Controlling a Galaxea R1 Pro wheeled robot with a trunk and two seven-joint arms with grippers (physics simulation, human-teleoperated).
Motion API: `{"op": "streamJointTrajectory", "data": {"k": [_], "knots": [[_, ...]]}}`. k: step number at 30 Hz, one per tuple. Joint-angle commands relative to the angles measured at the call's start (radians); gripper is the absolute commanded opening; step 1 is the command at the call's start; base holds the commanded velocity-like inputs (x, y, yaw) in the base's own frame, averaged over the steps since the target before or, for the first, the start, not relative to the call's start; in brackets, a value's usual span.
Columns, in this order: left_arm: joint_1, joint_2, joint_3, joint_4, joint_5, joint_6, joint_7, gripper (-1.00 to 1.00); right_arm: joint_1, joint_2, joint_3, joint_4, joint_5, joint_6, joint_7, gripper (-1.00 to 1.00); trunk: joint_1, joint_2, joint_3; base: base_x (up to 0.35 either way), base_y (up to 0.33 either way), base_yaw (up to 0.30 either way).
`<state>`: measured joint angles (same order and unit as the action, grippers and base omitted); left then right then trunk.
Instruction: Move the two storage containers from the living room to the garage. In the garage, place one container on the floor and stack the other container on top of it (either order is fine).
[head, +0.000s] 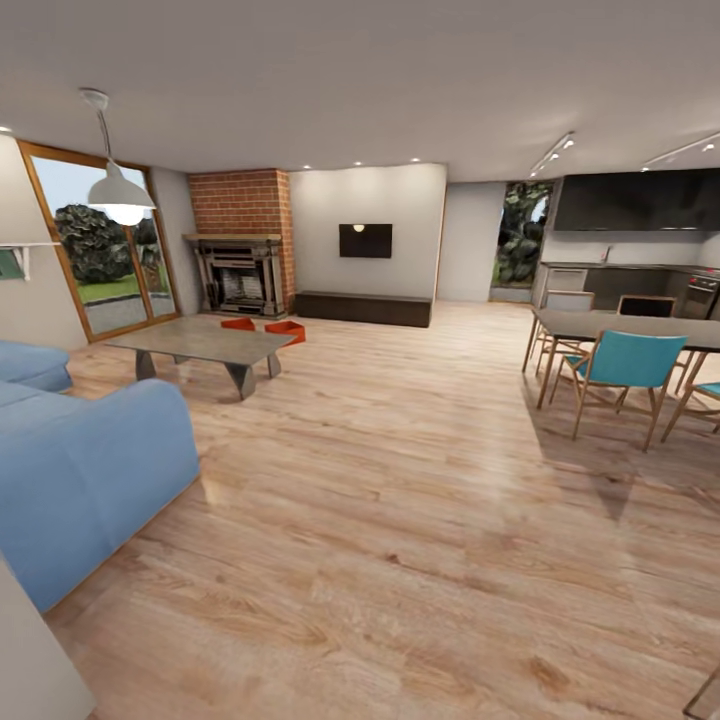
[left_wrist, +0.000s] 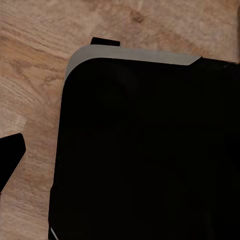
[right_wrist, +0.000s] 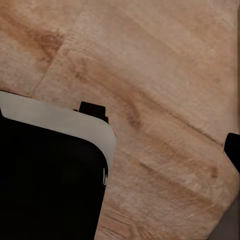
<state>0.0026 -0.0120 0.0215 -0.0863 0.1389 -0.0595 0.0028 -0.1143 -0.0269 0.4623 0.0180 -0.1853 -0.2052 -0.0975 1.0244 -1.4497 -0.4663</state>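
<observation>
Far ahead, two storage containers (head: 271, 329) on wood floor (head: 400, 480) beyond coffee table (head: 200, 343).

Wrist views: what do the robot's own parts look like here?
In the left wrist view, one black finger tip juts in over the light wood-plank floor, beside a large black rounded-corner body with a pale grey rim. The right wrist view shows the same black body, grey rim and another dark finger tip.

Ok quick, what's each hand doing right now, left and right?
Left hand: holding nothing in the left wrist view.
Right hand: holding nothing in the right wrist view.
</observation>
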Motion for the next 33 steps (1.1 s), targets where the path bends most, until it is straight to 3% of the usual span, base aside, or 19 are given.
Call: {"op": "streamJointTrajectory", "data": {"k": [1,33], "knots": [[0.000,0.000,0.001,-0.001,0.007,-0.002,0.000,1.00,-0.001,0.001,0.009,0.002,-0.010,-0.005,-0.001,1.00,0.001,0.000,-0.001,0.323,0.000,0.000],[0.000,0.000,0.001,0.000,0.007,-0.002,0.002,1.00,-0.001,0.001,0.008,0.002,-0.010,-0.004,-0.001,1.00,0.001,0.000,-0.001,0.323,0.000,0.000]]}}
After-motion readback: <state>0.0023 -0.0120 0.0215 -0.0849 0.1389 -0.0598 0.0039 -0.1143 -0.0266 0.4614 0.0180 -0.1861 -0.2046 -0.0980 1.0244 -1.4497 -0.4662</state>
